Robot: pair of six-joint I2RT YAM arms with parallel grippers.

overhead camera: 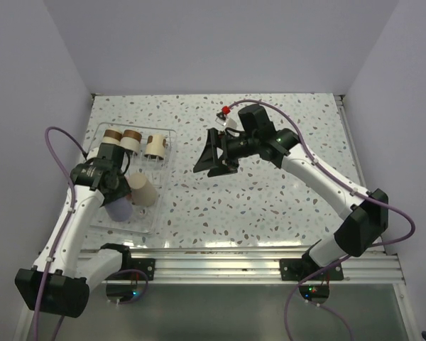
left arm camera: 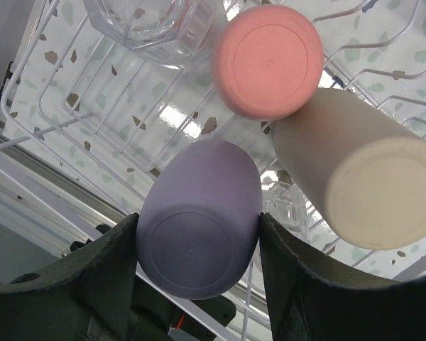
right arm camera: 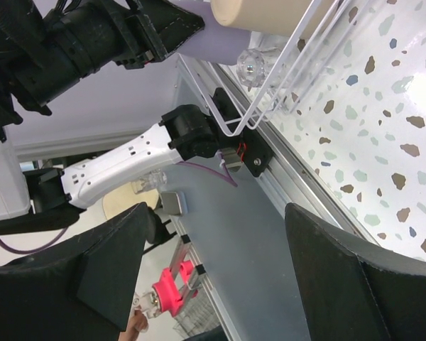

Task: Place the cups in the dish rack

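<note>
The dish rack, a clear tray with a white wire grid, lies at the table's left. Three cream, brown-banded cups stand in its far row. The tall beige cup leans in the middle. My left gripper is shut on the lavender cup, bottom up, over the rack's near left part. A coral-red cup and a clear cup sit upside down beyond it. My right gripper is open and empty above mid-table.
A small red-capped part sits on my right arm's wrist. The aluminium rail runs along the near edge. The right wrist view looks past the rack's corner to the left arm.
</note>
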